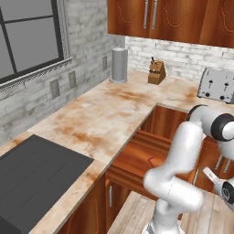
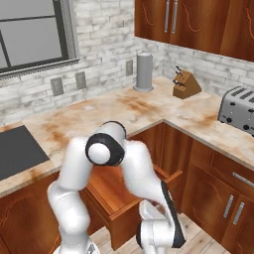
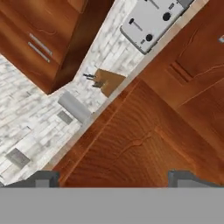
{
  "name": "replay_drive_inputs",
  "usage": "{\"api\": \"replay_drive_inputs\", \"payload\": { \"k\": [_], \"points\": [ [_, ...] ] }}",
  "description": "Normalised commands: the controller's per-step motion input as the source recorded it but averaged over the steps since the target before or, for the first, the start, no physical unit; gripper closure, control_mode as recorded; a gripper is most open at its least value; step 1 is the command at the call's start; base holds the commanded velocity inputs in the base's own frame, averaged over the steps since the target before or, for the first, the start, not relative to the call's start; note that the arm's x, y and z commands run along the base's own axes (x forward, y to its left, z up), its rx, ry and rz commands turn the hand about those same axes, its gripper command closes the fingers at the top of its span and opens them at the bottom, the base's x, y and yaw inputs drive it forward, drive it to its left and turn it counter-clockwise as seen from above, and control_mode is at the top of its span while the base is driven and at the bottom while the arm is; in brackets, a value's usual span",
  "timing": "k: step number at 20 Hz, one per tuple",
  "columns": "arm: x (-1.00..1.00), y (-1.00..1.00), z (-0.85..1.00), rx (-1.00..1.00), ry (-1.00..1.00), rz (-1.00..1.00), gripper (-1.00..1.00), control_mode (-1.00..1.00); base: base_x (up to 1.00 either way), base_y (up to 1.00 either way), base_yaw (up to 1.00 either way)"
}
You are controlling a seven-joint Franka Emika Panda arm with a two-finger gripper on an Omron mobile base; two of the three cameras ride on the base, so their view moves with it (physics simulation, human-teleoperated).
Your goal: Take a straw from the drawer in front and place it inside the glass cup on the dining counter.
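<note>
The drawer (image 1: 135, 157) stands pulled open under the corner of the counter, its reddish-brown floor in plain sight (image 2: 113, 192). On that floor a thin red line, the straw (image 1: 150, 161), lies flat; in the hand view it is not visible. My gripper (image 3: 116, 180) is open, its two dark fingertips wide apart with nothing between them, pointing at the drawer's outer front from outside. The arm folds down low in front of the drawer. The glass cup and the dining counter are out of view.
On the marble counter (image 1: 105, 114) stand a silver toaster (image 1: 216, 84), a knife block (image 1: 156, 72) and a grey paper-towel roll (image 1: 119, 64). A black cooktop (image 1: 32, 178) lies at the left. Cabinet doors with vertical handles (image 2: 230, 211) flank the drawer, and wall cabinets hang above.
</note>
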Motion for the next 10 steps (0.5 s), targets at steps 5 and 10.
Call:
{"api": "replay_drive_inputs", "payload": {
  "k": [5,10],
  "points": [
    [-0.56,-0.06,1.00,-0.14,0.06,-0.16,-1.00,-1.00,0.00,0.00,0.00],
    [-0.27,0.00,1.00,-0.03,0.04,-0.17,-1.00,-1.00,0.00,0.00,0.00]
  ]
}}
